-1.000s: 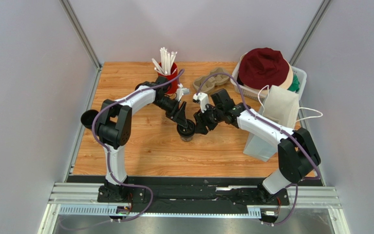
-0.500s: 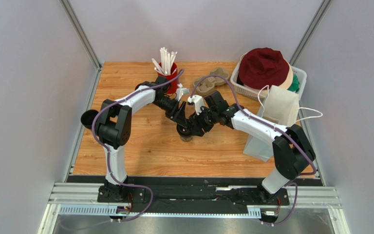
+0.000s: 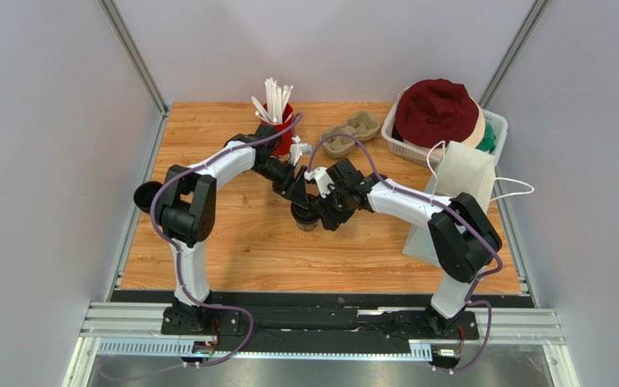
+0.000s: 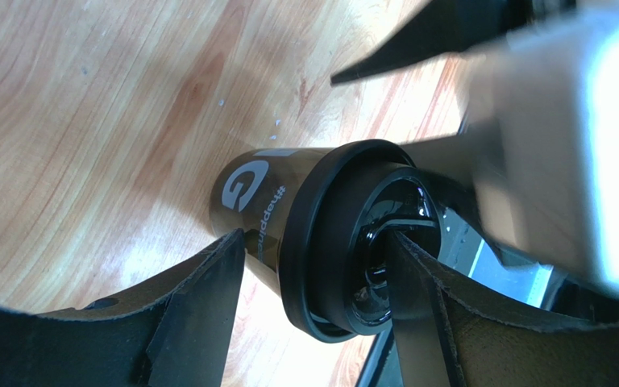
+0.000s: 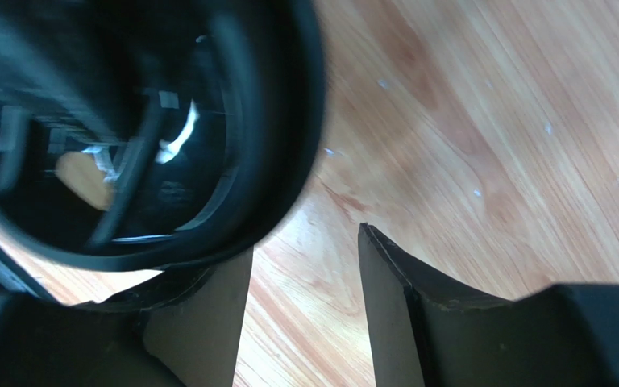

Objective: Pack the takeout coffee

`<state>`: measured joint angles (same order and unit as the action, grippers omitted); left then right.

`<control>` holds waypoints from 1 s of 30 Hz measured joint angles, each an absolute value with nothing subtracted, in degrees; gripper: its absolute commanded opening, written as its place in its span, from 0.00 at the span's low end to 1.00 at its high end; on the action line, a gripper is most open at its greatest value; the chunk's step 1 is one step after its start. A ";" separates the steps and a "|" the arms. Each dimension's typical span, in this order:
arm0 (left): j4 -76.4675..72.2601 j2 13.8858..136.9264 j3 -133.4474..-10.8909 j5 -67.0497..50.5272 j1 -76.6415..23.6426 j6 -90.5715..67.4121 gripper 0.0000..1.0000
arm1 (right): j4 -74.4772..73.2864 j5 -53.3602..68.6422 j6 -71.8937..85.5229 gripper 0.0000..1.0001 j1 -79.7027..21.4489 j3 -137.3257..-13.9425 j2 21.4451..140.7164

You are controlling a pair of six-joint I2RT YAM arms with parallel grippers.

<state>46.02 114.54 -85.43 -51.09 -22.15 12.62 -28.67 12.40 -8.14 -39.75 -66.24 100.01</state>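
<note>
**Change since a second ago:** the right gripper (image 3: pixel 326 211) has moved down, directly beside the cup. The left gripper (image 3: pixel 299 198) is where it was.

**Top view**
- Small see-through plastic cup (image 3: pixel 309 226), capped, stands upright near the middle of the light wooden table (image 3: pixel 232 250) with a gripper at either side.
- Back edge: a red cup of white straws (image 3: pixel 282 121) and a moulded brown pulp cup carrier (image 3: pixel 351 134).
- Back right: a white plastic basket (image 3: pixel 494 129) holding a dark red bucket hat (image 3: pixel 438 109).
- Right edge: a white paper bag with cord handles (image 3: pixel 462 181).
- Left edge: a squat black round piece (image 3: pixel 145 196).

**Left wrist view**
- The cup's side bears a large white "G" and small white print starting "#happin"; the rest is hidden.
- The black round plastic lid (image 4: pixel 321 201) sits on the cup, its glossy recessed top facing the camera.
- The left claw's two black fingers straddle the cup, one against the body, the other crossing in front of the lid.
- Whether they clench it or merely flank it cannot be told.
- The right gripper's pale housing is blurred at upper right.

**Right wrist view**
- The lid fills the upper left, out of focus.
- The right claw is released: its fingers stand apart with only bare wood between them, and one finger sits just under the lid's rim.
- No writing is legible here.
</note>
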 measured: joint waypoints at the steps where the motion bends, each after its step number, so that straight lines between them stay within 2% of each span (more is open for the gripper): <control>1: 45.91 114.48 -85.43 -51.03 -22.31 12.69 0.70 | -28.95 12.16 -8.25 0.56 -39.44 -66.24 100.09; 4: 45.76 114.41 -85.43 -50.89 -22.50 12.78 0.70 | -29.52 15.00 -8.58 0.60 -37.41 -66.39 99.09; 12: 45.80 114.41 -85.43 -51.07 -22.26 12.78 0.73 | -32.08 32.47 -6.26 0.76 -27.51 -72.18 93.78; 18: 47.37 114.43 -86.52 -50.50 -21.50 13.78 0.78 | -32.16 40.25 -2.61 0.77 -27.14 -74.67 97.67; 30: 51.40 114.87 -92.84 -46.89 -20.84 17.50 0.82 | -32.86 43.22 -1.06 0.78 -27.35 -75.57 100.44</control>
<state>51.40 114.87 -92.84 -46.89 -20.84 17.50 -32.86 43.22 -1.06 -27.35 -75.57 100.44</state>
